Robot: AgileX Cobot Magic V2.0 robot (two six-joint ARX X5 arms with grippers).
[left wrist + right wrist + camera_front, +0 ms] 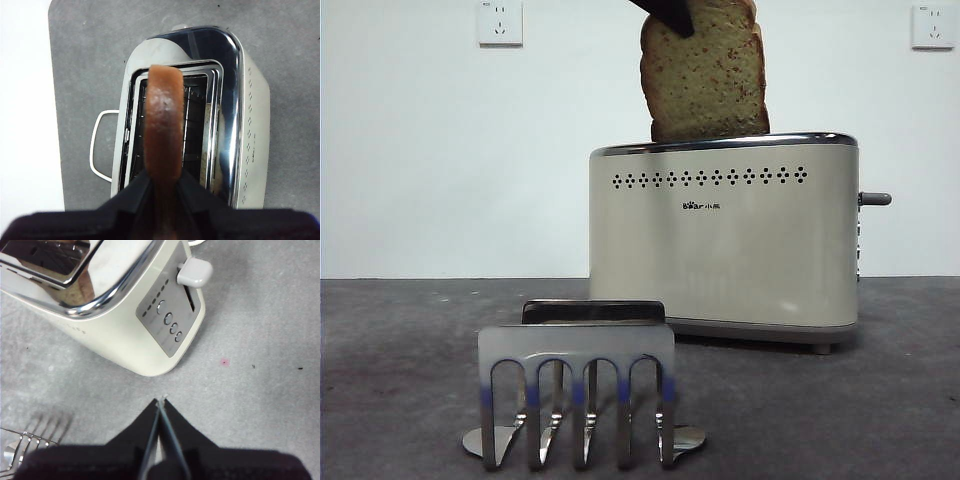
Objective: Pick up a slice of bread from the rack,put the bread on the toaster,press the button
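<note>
Now we have the slice of bread (705, 80) upright over the toaster (725, 245), its lower edge hidden behind the chrome rim in the front view, so we judge it is just entering the slot. Our left gripper (161, 182) is clamped on the slice's top crust. Seen from the left wrist, the slice sits toward the nine o'clock wall of the slot. We could catch the crust on the rim or wire guide if we descend off-line, and the slice could tilt or jam. Toward three o'clock the slot has more room. Our right gripper (161, 402) waits with jaws closed and empty, near the button (875, 199). The rack (578, 395) stands empty on the bench (400, 380) at six o'clock, well apart.
</note>
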